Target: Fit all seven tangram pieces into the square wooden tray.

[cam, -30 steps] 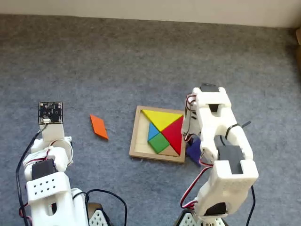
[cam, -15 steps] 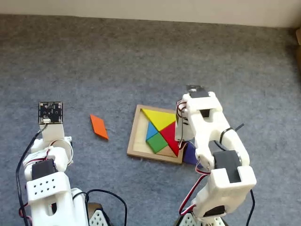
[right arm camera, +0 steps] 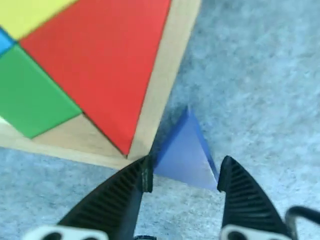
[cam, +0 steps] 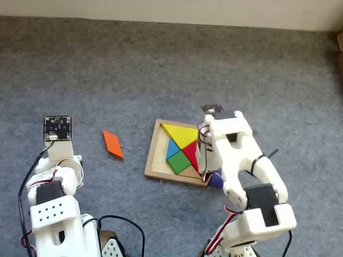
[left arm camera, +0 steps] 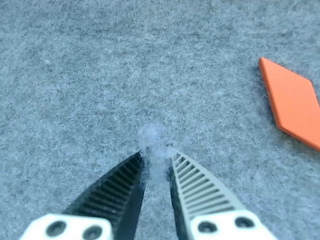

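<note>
The square wooden tray (cam: 155, 155) lies mid-table holding a yellow triangle (cam: 182, 135), a red triangle (cam: 196, 153), a light blue piece (cam: 173, 150) and a green square (cam: 180, 160). A dark blue triangle (right arm camera: 184, 151) lies on the carpet against the tray's near right corner (right arm camera: 152, 137); my right gripper (right arm camera: 185, 172) is part open around it, one fingertip at each side. An orange parallelogram (cam: 112, 143) lies left of the tray, also visible ahead of my left gripper (left arm camera: 156, 157), whose fingers stand together with nothing in them.
Grey carpet covers the table. The right arm (cam: 238, 160) hangs over the tray's right edge and hides part of it. The left arm (cam: 53, 182) sits at the near left. Open carpet stretches behind the tray and between it and the left arm.
The right arm has swung left and nearer, over the tray's right edge. The tray has slid slightly left, and the dark blue triangle has shifted nearer. The left arm has kept still.
</note>
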Available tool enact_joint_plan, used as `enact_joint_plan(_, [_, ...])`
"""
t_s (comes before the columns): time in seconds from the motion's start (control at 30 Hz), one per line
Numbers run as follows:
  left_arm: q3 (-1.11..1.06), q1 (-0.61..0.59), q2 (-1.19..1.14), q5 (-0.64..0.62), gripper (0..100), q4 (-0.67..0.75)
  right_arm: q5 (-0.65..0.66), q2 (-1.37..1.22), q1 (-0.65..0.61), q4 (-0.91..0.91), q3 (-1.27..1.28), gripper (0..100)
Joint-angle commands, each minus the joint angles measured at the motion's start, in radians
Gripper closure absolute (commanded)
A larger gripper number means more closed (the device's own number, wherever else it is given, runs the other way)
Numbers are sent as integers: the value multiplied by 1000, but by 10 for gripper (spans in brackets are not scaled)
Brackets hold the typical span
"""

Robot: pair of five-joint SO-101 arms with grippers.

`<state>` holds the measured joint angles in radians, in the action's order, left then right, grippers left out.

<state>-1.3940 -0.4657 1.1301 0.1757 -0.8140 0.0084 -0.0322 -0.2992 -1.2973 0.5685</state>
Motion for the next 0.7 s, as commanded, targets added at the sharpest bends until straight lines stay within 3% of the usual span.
enact_joint_plan(0.0, [4,7,13,11,933,15,14,56,-22,61,54,777])
enact_joint_plan(0.2, [4,7,13,11,933,15,15,54,-19,117,88,777])
enact_joint_plan(0.4, [4,7,13,11,933,15,163,54,-18,107,107,777])
enact_joint_plan(0.67, [4,7,13,11,933,15,175,54,-21,111,136,776])
